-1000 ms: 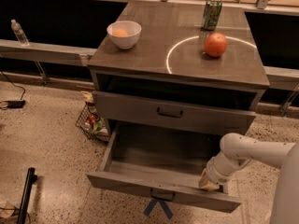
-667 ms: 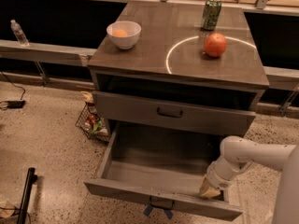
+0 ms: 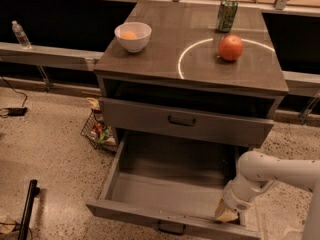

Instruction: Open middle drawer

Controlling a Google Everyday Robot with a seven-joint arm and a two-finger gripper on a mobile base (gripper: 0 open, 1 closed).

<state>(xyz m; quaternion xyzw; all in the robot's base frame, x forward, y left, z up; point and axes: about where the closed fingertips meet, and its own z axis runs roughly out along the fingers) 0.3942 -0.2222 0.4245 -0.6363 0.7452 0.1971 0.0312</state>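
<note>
The middle drawer [image 3: 165, 184] of the grey-brown cabinet stands pulled far out toward me, and its inside looks empty. Its small black bar handle [image 3: 171, 228] shows at the bottom edge of the front panel. My gripper [image 3: 227, 214] is low at the right, at the inside of the drawer's front panel near its right corner. The white arm [image 3: 265, 174] reaches in from the right edge. Above it is another drawer front [image 3: 185, 121] with a black handle, with a dark gap over it.
The cabinet top [image 3: 165, 54] holds a white bowl [image 3: 133, 36], a green can [image 3: 227, 14] and an orange-red fruit [image 3: 230, 47]. A wire basket [image 3: 97, 131] sits on the floor to the left of the cabinet. A black bar [image 3: 27, 209] lies at lower left. A plastic bottle [image 3: 20, 34] stands on the left ledge.
The middle drawer has slid further out toward me, and my gripper has moved out with its front panel.
</note>
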